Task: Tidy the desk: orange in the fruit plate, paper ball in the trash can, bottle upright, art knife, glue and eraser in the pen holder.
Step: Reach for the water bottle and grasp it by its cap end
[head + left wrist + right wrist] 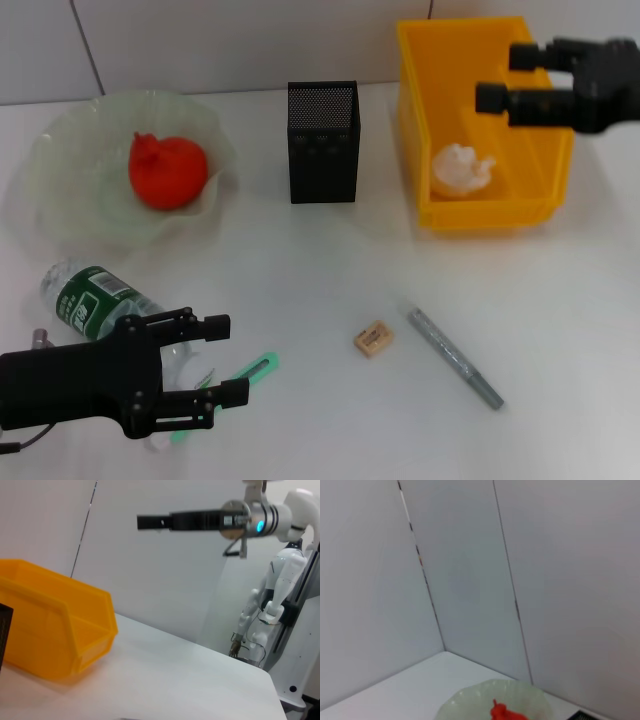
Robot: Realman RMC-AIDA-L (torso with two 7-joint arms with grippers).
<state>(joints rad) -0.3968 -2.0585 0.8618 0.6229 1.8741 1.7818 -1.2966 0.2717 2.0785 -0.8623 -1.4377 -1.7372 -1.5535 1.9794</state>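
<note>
Head view: orange (167, 171) is already in the plate (70, 190) and the paper ball (462, 168) sits in the yellow bin (440, 120), so the bottle looks like the step in hand. The left pincer (222, 358) hangs wide open and empty right over the bottle (95, 295), which lies flat on the desk (330, 270) in front of the plate. Right pincer (500, 76) hovers open over the bin, holding nothing. Knife (255, 368) is just beside the bottle; eraser (372, 339) and glue (455, 358) lie in front of the holder (322, 142).

Left wrist view: bin and right pincer only.

Right wrist view: just plate and orange.

Next: probably close on the bottle and stand it up.
</note>
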